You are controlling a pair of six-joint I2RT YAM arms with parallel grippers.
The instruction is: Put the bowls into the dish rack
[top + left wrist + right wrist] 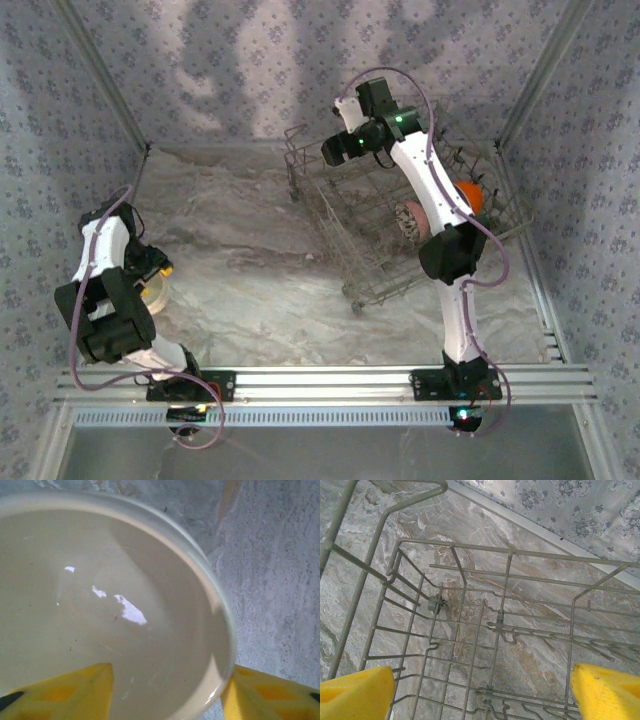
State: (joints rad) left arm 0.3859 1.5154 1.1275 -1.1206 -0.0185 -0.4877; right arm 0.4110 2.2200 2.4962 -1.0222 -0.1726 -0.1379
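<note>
Bowl [100, 605], cream, sits near-left on the tabletop [280, 580], its rim between my left end effector's [167, 672] parted fingers [60, 695]. I should pinch the rim squarely before lifting; my right end effector [482, 672] hangs open over the rack [470, 630].

From above and behind, down over the whole table [290, 300]. From the left wrist, very close over a bowl [100, 595]; from the right, down into the rack [436, 604]; both shared overhead.
</note>
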